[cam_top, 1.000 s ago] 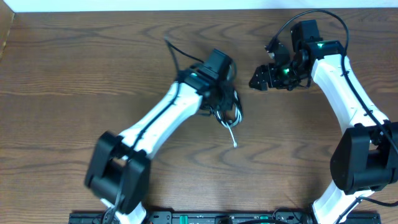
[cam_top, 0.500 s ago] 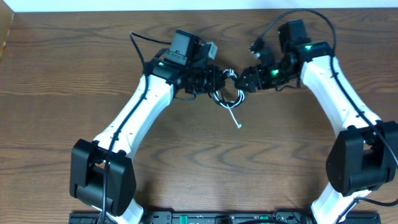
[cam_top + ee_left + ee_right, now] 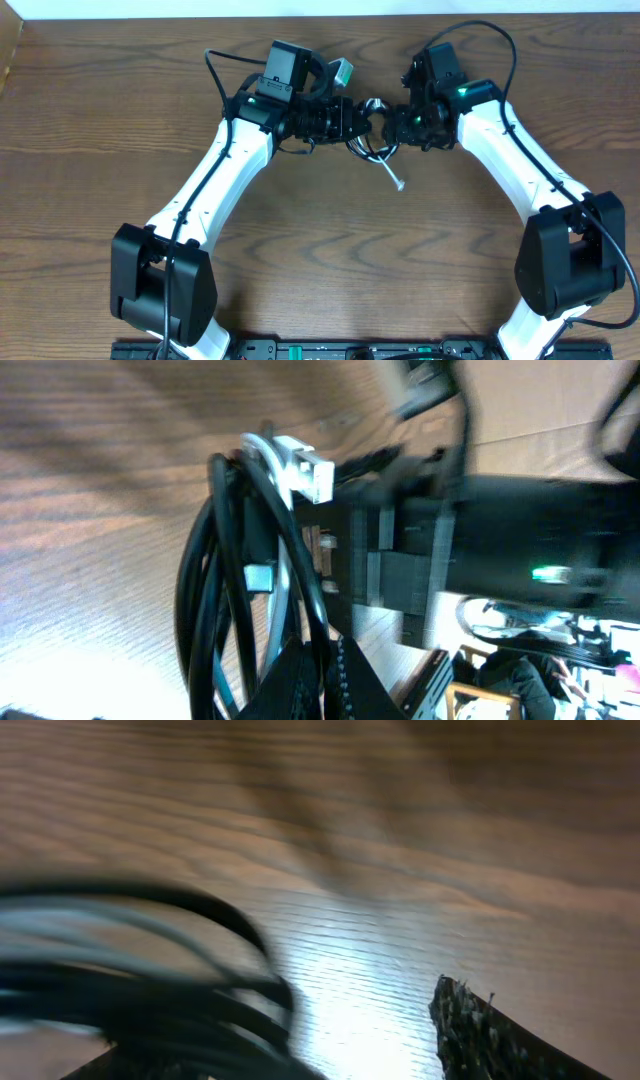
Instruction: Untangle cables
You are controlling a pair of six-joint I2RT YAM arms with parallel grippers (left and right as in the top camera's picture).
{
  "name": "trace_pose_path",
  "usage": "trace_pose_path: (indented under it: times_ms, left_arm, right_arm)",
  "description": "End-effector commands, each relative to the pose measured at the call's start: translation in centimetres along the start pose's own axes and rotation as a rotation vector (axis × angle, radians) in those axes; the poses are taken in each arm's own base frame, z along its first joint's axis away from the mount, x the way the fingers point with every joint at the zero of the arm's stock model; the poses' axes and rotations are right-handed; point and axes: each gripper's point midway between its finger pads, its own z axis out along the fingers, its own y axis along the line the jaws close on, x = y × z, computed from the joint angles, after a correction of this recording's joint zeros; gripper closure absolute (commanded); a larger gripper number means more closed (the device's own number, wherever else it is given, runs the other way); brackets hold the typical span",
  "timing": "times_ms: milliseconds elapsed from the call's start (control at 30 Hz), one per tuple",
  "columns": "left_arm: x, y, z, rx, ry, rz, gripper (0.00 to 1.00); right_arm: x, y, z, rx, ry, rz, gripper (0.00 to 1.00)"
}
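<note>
A robotics lab: two white arms (image 3: 230, 180) on wood-grain table (image 3: 80, 200).

Brown wood-grain table (image 3: 80, 120), glare-lit.

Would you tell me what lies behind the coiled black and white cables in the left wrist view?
Behind the coiled black and white cables stands the black right gripper, with brown wooden table beside it. The coil covers part of its fingers.
</note>
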Motion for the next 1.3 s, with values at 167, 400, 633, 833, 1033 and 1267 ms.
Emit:
trace_pose_path:
  times_ms: [167,400,633,833,1033,1267]
  left_arm:
    - [-3.2,-4.2,-6.5,0.087,-0.172,0.106,0.92]
    - [-4.9,-4.0,-10.4,0.065,-0.278,0.122,0.92]
    - [-3.2,-1.6,-8.7,-0.106,-0.234,0.106,0.92]
    - [-0.1,1.9,-5.8,-0.315,-0.164,0.031,0.93]
    - [3.1,6.0,-1.0,-0.446,-0.086,-0.209,0.92]
    - [4.2,8.4,5.6,-0.448,-0.066,-0.437,0.83]
  right_arm:
    - [1.8,-5.6,2.4,0.132,0.043,0.171,0.37]
    - [2.4,-5.6,2.6,0.058,0.083,0.144,0.41]
    - [2.8,-4.3,2.6,-0.018,0.106,0.089,0.44]
    - [2.6,-4.5,2.6,-0.016,0.101,0.098,0.43]
    - [2.2,-6.1,2.4,0.018,0.089,0.163,0.36]
    - [2.6,-6.3,2.3,0.025,0.105,0.17,0.3]
